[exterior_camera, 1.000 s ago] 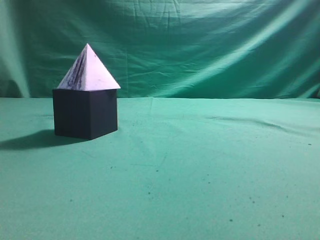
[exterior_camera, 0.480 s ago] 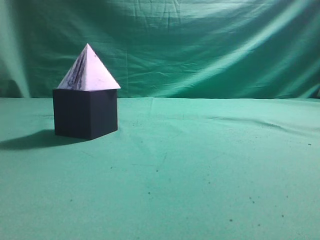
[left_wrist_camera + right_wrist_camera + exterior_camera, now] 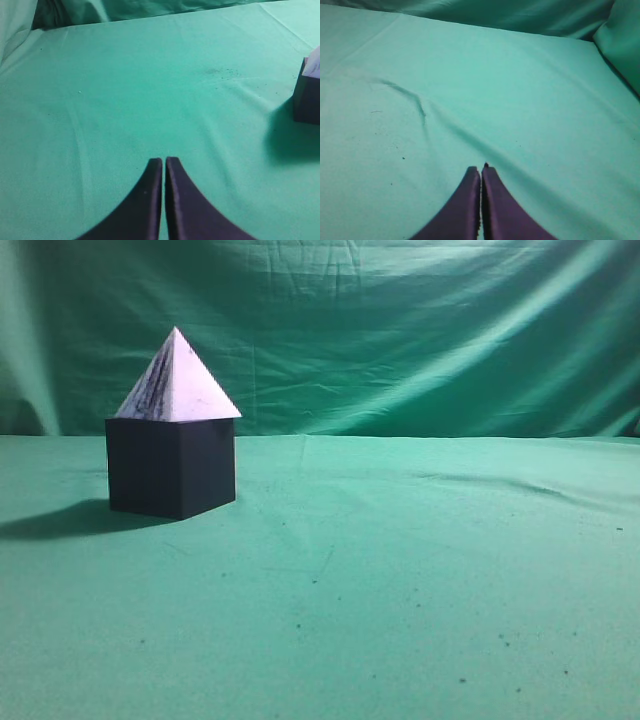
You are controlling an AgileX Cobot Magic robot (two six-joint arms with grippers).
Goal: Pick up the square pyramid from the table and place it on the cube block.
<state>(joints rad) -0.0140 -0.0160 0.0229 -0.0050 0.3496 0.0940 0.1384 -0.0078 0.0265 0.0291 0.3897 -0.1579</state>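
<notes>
A white marbled square pyramid [image 3: 177,380] sits upright on top of a black cube block [image 3: 171,466] at the left of the green table in the exterior view. The cube's edge [image 3: 306,97] and a corner of the pyramid [image 3: 313,66] show at the right border of the left wrist view. My left gripper [image 3: 164,160] is shut and empty, over bare cloth well left of the cube. My right gripper [image 3: 481,169] is shut and empty over bare cloth. Neither gripper shows in the exterior view.
A green cloth [image 3: 400,570] covers the table and hangs as a backdrop [image 3: 400,330]. A long wrinkle [image 3: 415,102] runs across the cloth ahead of my right gripper. The cube casts a shadow [image 3: 60,520] to its left.
</notes>
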